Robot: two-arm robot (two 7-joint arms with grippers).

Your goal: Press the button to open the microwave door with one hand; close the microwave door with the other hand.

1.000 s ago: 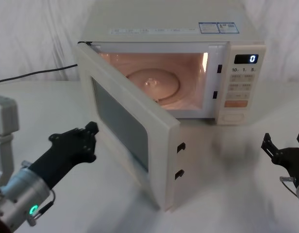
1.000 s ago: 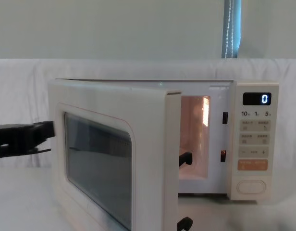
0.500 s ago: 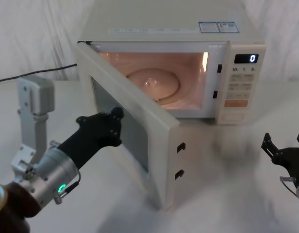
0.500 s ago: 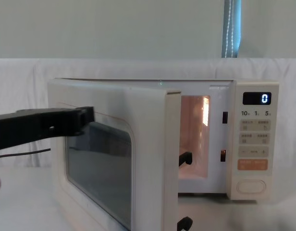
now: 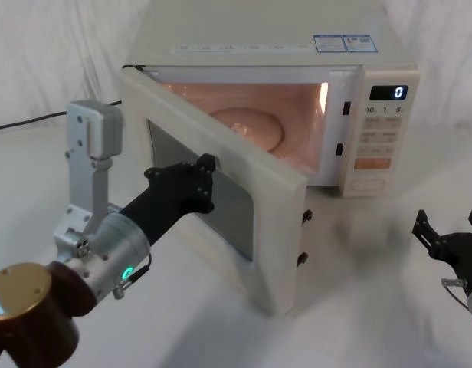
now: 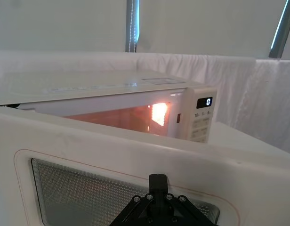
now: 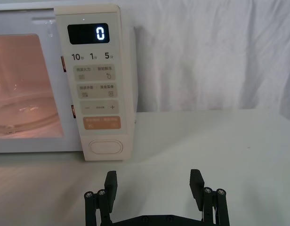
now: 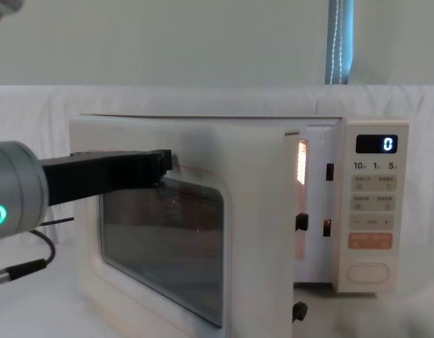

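Head view: we're seeing the left gripper (image 5: 205, 178) with fingers together, tip pressing on the glass of the half-open microwave door (image 5: 221, 184); the lit cavity is holding a glass turntable (image 5: 255, 126). The right gripper (image 5: 450, 230) is sitting spread open, low right, well apart. Right wrist view: the display (image 7: 100, 33) is reading "0", with "10 1 5" beneath; the button (image 7: 106, 147) is sitting lowest on the panel. Chest view: the door is ajar.

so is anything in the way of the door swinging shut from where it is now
Nothing visible is. The left gripper is against the outer face of the microwave door, on its window. The gap between the door's free edge and the microwave front looks clear. The right gripper sits low, off to the right.
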